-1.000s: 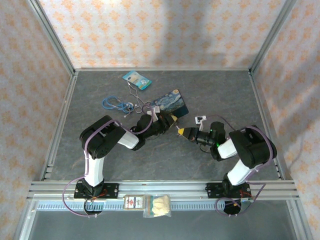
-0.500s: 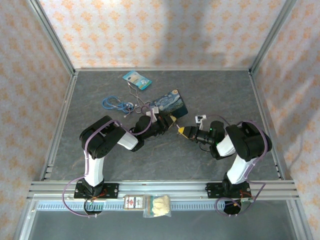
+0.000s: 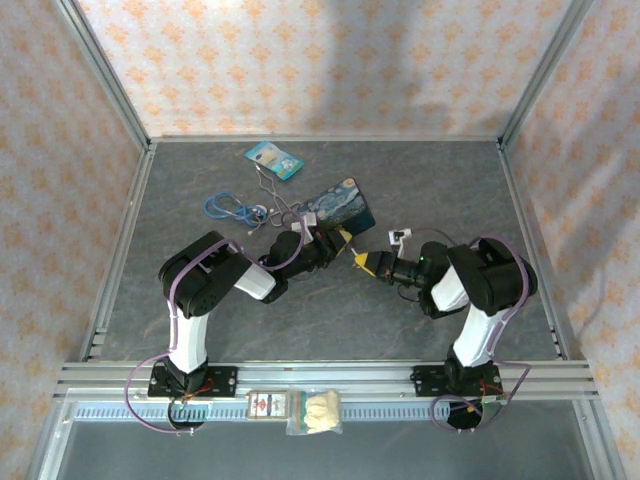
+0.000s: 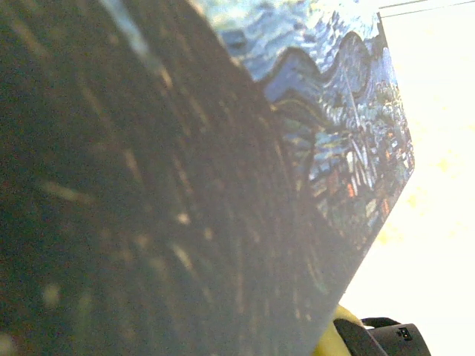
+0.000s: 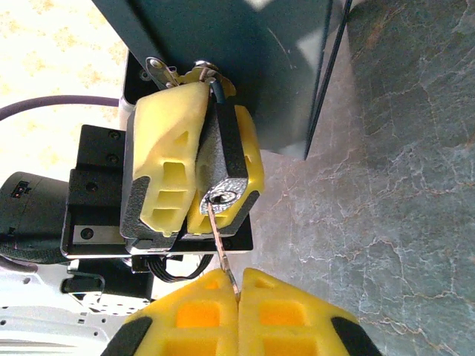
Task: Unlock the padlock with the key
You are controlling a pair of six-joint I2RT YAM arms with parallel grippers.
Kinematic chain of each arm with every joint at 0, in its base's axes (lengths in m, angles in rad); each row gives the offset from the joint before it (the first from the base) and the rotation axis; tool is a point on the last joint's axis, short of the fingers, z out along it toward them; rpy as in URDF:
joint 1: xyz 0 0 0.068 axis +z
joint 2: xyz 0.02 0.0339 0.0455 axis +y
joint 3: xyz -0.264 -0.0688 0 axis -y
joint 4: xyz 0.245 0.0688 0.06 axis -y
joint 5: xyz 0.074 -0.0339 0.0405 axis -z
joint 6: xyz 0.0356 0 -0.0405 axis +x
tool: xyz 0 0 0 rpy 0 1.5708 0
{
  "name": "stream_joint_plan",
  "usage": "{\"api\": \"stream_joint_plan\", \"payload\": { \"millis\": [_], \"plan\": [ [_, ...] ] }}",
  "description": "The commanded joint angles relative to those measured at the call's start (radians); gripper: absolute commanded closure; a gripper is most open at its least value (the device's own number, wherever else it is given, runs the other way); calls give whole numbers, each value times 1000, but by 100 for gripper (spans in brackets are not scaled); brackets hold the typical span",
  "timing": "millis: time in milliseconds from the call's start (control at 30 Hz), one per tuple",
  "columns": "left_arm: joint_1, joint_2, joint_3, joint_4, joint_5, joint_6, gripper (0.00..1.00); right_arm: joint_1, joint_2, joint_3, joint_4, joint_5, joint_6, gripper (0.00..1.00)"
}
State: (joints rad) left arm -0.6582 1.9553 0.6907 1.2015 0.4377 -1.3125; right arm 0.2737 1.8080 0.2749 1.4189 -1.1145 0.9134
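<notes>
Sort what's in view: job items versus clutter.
Job: padlock, clamped by left gripper; key, pinched by right gripper, tip at the keyhole; starry tin, with the padlock on its latch.
Lying about: blue cord, wire loops, pale blue packet, small white piece.

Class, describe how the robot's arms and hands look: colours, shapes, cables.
The left arm and right arm have white links, black joints and black bases; a purple cable runs along each. The left hand and right hand have blocky yellow fingers with black trim.
</notes>
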Motion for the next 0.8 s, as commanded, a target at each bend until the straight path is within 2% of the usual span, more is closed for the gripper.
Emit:
{"api": "stream_joint_plan", "payload": {
  "millis": [0, 533, 767],
  "plan": [
    [-3, 7, 7, 100, 24, -19, 100, -1, 15, 9, 104, -17, 14, 100],
    [-15, -11, -12, 128, 42, -43, 100, -2, 65, 51, 164, -5, 55, 100],
    [-20, -1, -17, 171, 86, -44, 100, -4, 86, 87, 184, -27, 89, 100]
  ]
}}
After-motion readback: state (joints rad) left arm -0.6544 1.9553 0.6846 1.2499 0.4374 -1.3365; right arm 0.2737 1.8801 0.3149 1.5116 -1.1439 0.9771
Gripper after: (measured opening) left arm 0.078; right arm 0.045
